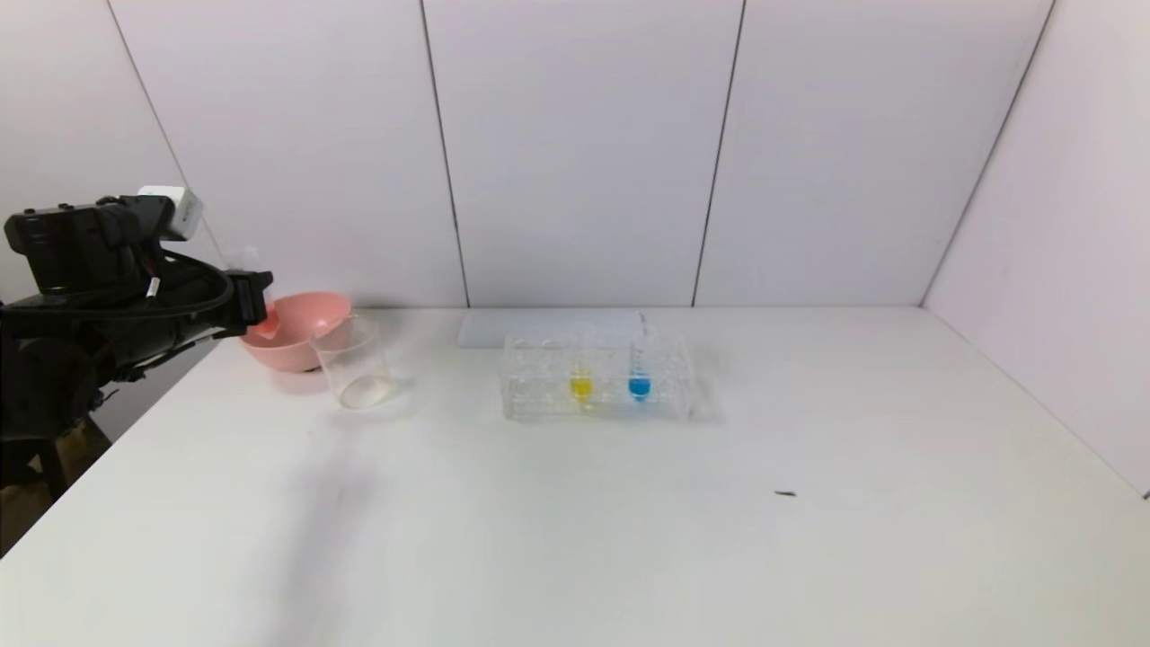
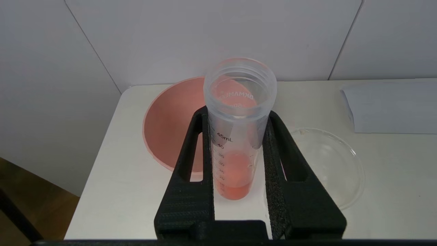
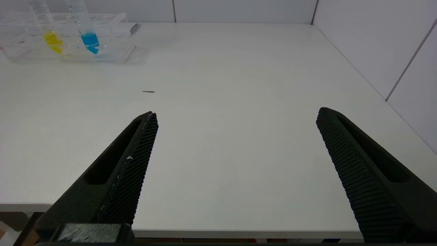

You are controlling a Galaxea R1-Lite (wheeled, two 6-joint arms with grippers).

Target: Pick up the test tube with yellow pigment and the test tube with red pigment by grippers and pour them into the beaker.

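Observation:
My left gripper (image 1: 256, 310) (image 2: 237, 114) is shut on the test tube with red pigment (image 2: 239, 136) (image 1: 263, 325). It holds the tube roughly upright at the table's far left, with orange-red liquid at the round tip. The tube hangs in front of the pink bowl, left of the beaker (image 1: 358, 364) (image 2: 327, 164), a clear glass that looks empty. The test tube with yellow pigment (image 1: 581, 377) (image 3: 51, 34) stands in the clear rack (image 1: 539, 386) (image 3: 112, 41). My right gripper (image 3: 237, 112) is open over the table's near edge with nothing between its fingers, and it does not show in the head view.
A pink bowl (image 1: 305, 328) (image 2: 170, 126) sits just behind and left of the beaker. A blue-liquid tube (image 1: 639, 377) (image 3: 89, 37) stands beside the yellow one. A white sheet (image 1: 548, 328) (image 2: 392, 109) lies behind the rack. A small dark speck (image 1: 785, 493) lies on the table.

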